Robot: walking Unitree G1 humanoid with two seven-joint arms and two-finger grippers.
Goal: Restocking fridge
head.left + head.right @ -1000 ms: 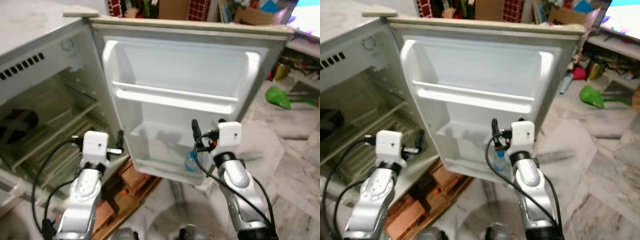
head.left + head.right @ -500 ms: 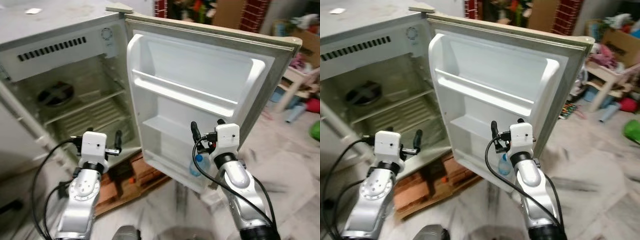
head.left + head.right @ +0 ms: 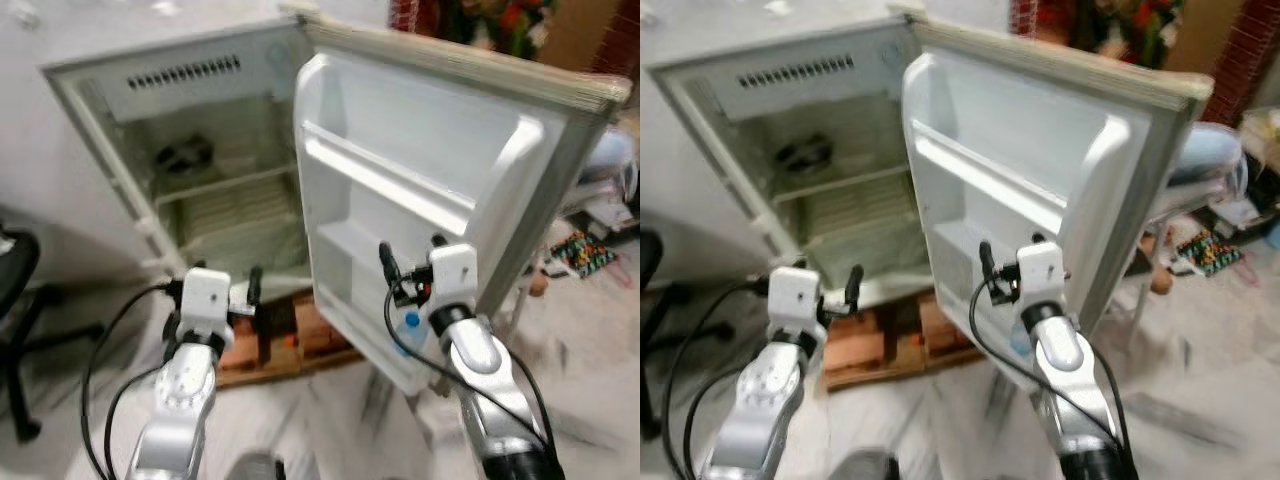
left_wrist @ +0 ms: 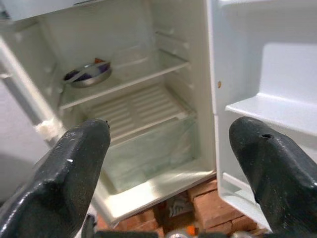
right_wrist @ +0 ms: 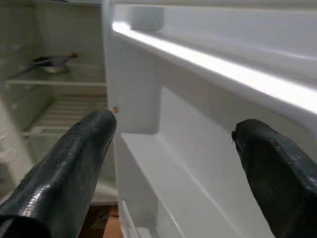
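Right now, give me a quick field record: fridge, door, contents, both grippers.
fridge: open fridge, standing on bricks
door: fridge door swung wide, inner shelves facing the robot
door contents: one bottle with a blue cap in the lowest door shelf
cabinet contents: metal bowl on the upper shelf
left gripper: left gripper open, holding nothing, facing the cabinet
right gripper: right gripper open, holding nothing, facing the door shelves

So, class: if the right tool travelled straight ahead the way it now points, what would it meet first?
Most likely the white plastic inner lining of the open fridge door, around its lower shelf; the open right tool aims directly at it, though depth is uncertain.
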